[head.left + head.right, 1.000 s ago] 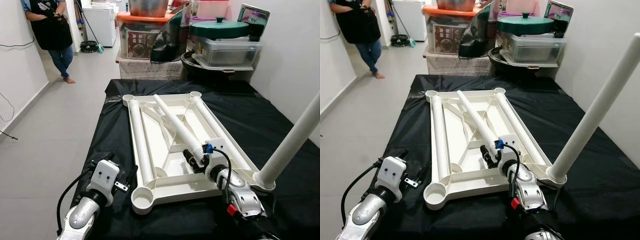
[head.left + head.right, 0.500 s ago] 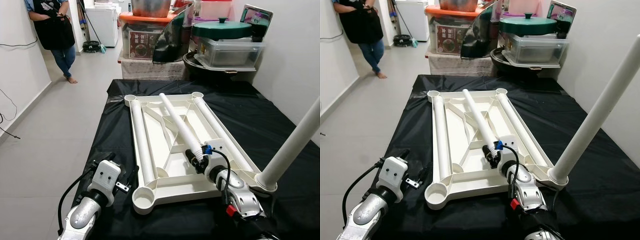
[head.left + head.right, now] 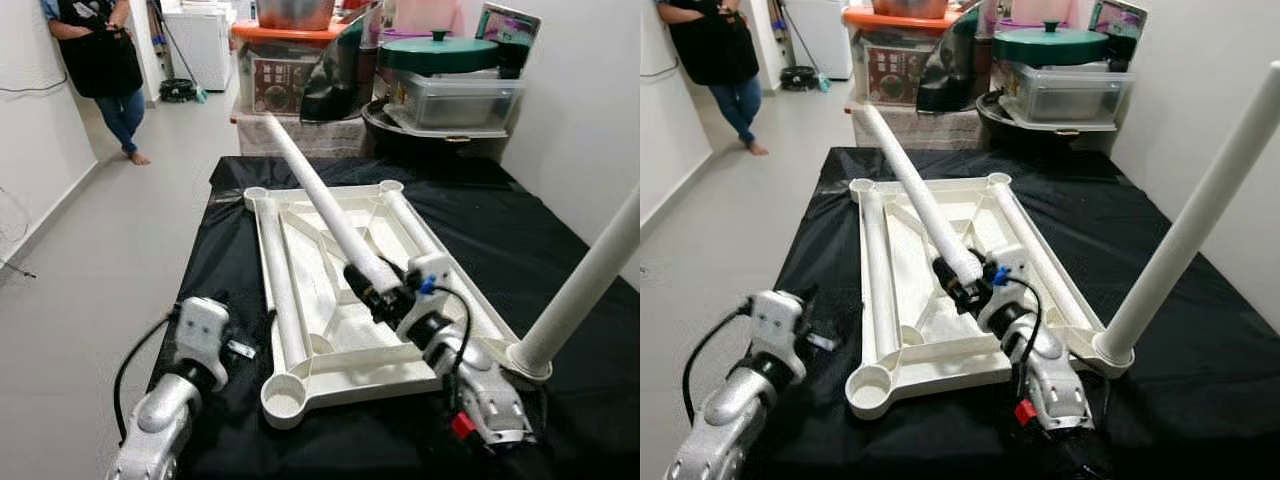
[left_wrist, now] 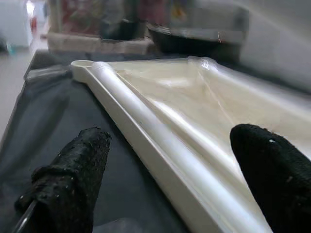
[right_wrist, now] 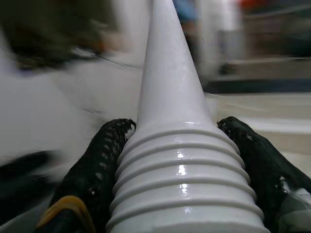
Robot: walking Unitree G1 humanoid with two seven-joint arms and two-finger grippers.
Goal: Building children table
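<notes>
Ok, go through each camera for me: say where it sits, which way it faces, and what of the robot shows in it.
Left eye view: on the head, facing forward and down at the upturned white tabletop on the black cloth; both silver arms show.
Right eye view: same head, same scene, with the right gripper shut on the loose table leg.
Left wrist view: looks along the open left gripper at the tabletop's side rail.
Right wrist view: looks along the clamped leg's ribbed end.
Shared: the eye views and the right wrist view all show that leg.

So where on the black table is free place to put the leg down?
Bare black cloth lies right of the tabletop frame, behind the standing leg. The frame's near end is crowded: the right claw grips the leg there.
</notes>
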